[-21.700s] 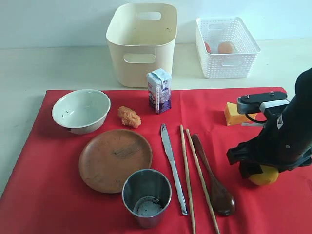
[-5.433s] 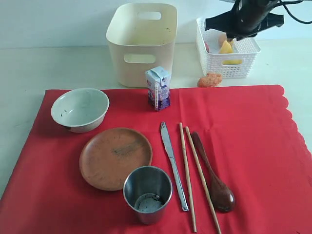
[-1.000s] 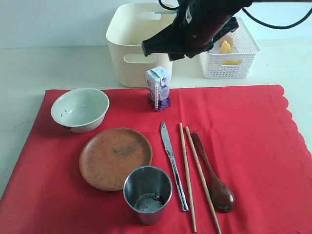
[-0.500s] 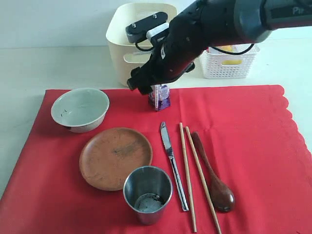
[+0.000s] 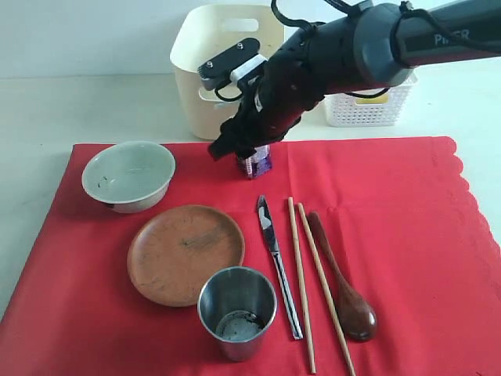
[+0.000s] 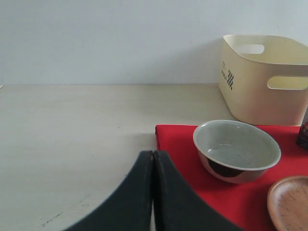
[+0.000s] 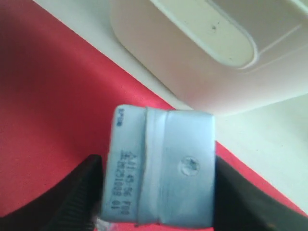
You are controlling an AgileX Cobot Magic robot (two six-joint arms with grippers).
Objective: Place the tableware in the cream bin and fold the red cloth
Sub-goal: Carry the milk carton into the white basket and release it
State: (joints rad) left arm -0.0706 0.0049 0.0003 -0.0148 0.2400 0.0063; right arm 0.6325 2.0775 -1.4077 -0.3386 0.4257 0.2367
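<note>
The red cloth [image 5: 391, 219] lies flat with tableware on it: a pale bowl [image 5: 129, 176], brown plate [image 5: 185, 254], steel cup [image 5: 236, 312], knife [image 5: 275, 258], chopsticks [image 5: 301, 282] and wooden spoon [image 5: 344, 290]. The cream bin [image 5: 188, 70] stands behind the cloth. My right gripper [image 5: 250, 153] reaches across to the milk carton [image 5: 260, 163]; in the right wrist view its fingers [image 7: 72, 202] press both sides of the carton [image 7: 161, 166]. My left gripper [image 6: 153, 159] is shut and empty over bare table, near the bowl [image 6: 236, 149].
A white lattice basket [image 5: 368, 110] with yellow food stands at the back right, partly behind my right arm. The cream bin [image 6: 260, 82] and the plate's edge [image 6: 291, 204] show in the left wrist view. Pale tabletop surrounds the cloth.
My right arm came from the white basket across to the milk carton and lowered over it. Its fingers now sit against the carton's sides. The tableware has not moved.
</note>
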